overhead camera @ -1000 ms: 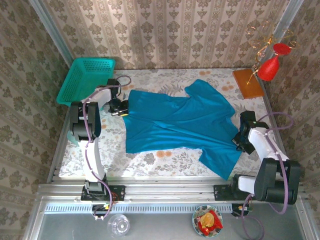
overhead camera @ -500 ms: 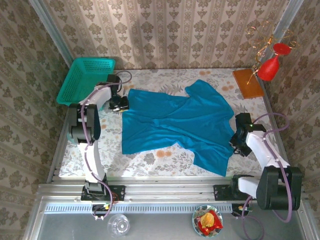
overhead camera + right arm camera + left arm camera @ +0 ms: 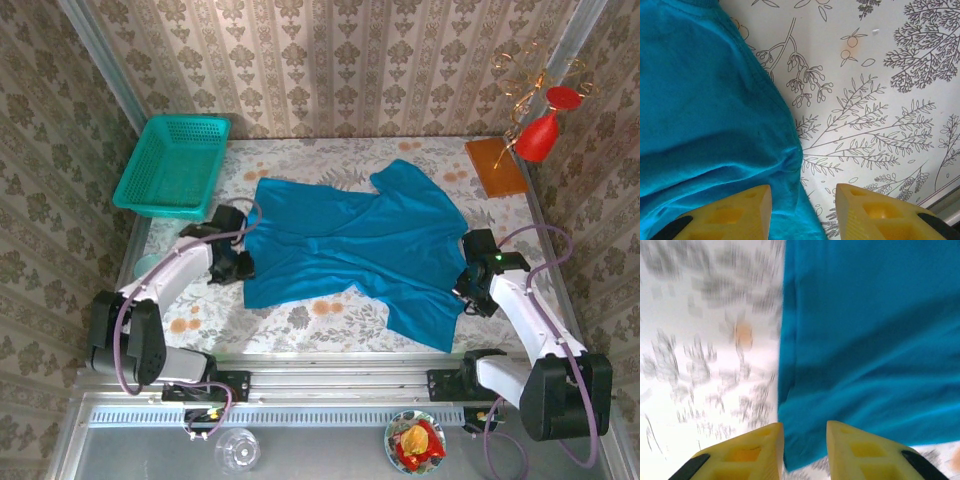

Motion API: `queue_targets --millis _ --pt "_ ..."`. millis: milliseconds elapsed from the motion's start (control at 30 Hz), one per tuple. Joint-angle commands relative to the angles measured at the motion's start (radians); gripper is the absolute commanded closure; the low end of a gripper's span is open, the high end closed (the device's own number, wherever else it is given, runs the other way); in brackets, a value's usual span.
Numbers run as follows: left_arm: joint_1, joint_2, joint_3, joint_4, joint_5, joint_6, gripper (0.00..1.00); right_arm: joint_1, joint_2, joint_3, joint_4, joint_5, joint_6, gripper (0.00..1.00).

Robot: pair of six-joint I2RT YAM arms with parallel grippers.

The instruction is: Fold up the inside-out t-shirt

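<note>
The inside-out t-shirt [image 3: 350, 240] lies spread and wrinkled on the flower-print tablecloth, plain blue-teal. My left gripper [image 3: 238, 266] hovers at its left edge. In the left wrist view its yellow fingers [image 3: 747, 455] stand apart, with the shirt's [image 3: 865, 330] near corner lying in the gap of the left gripper [image 3: 805, 450]; that view is blurred. My right gripper [image 3: 466, 290] sits at the shirt's right edge. Its jaws are open in the right wrist view, the right gripper [image 3: 803, 210] straddling the hem of the shirt [image 3: 705, 110] and bare tablecloth, gripping nothing.
A rigid teal mesh basket [image 3: 175, 165] stands at the back left corner. An orange-brown board [image 3: 495, 165] and a red vase ornament [image 3: 540, 135] are at the back right. A metal rail [image 3: 330, 380] bounds the near edge, with a glass [image 3: 237, 450] and a bowl [image 3: 415, 445] below it.
Both grippers went from shut to open and let go of the shirt. The left arm swung toward the near side along the shirt's left edge. The shirt's near right flap settled inward.
</note>
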Motion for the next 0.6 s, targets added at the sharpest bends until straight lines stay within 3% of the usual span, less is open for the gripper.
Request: queue_targets --millis 0,167,367,567 --pt "-0.023 -0.04 -0.079 -0.032 -0.018 -0.134 0.69 0.014 0.008 0.024 -0.03 -0.01 0.024 0.6" --pt "-0.052 -0.041 -0.163 0.043 0.057 -0.177 0.65 0.023 0.025 0.025 -0.018 -0.017 0.024 0.6" --pt "-0.064 0.013 -0.183 0.086 0.072 -0.166 0.65 0.027 0.029 0.032 -0.019 -0.015 0.019 0.6" --pt "-0.064 0.084 -0.203 0.111 0.062 -0.159 0.75 0.032 0.023 0.029 -0.034 -0.015 0.024 0.6"
